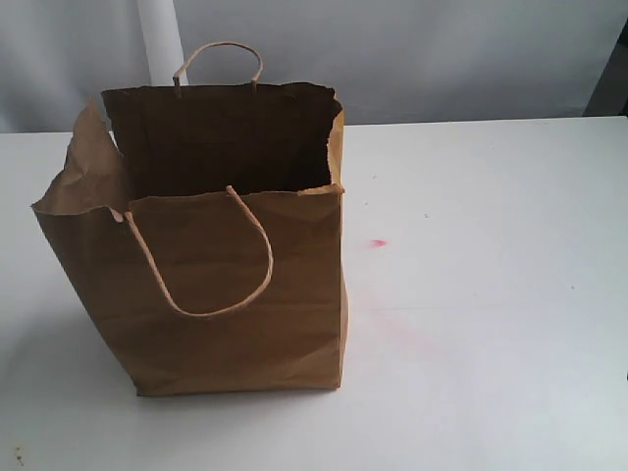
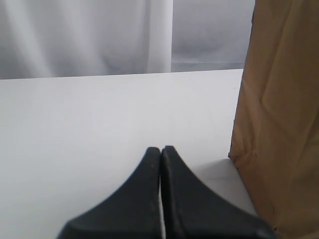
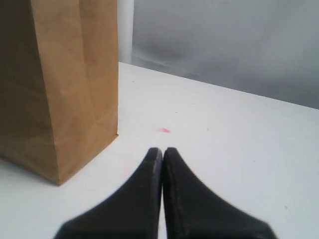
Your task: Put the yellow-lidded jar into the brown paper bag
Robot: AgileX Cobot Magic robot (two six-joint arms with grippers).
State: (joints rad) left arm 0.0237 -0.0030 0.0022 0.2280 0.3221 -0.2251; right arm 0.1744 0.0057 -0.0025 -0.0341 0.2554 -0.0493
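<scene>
The brown paper bag (image 1: 235,294) stands upright and open on the white table, left of centre in the exterior view, its near loop handle hanging down the front. The yellow-lidded jar shows in no view; the bag's dark inside reveals nothing. Neither gripper appears in the exterior view. My left gripper (image 2: 161,149) is shut with nothing in it, low over the table, with a side of the bag (image 2: 279,124) close by. My right gripper (image 3: 162,150) is also shut and empty, near the bag's corner (image 3: 60,89).
The white table (image 1: 491,275) carries a small pink mark (image 1: 378,242) and a faint pink smear to the right of the bag. A grey-white curtain and a white post (image 1: 160,39) stand behind the table's far edge.
</scene>
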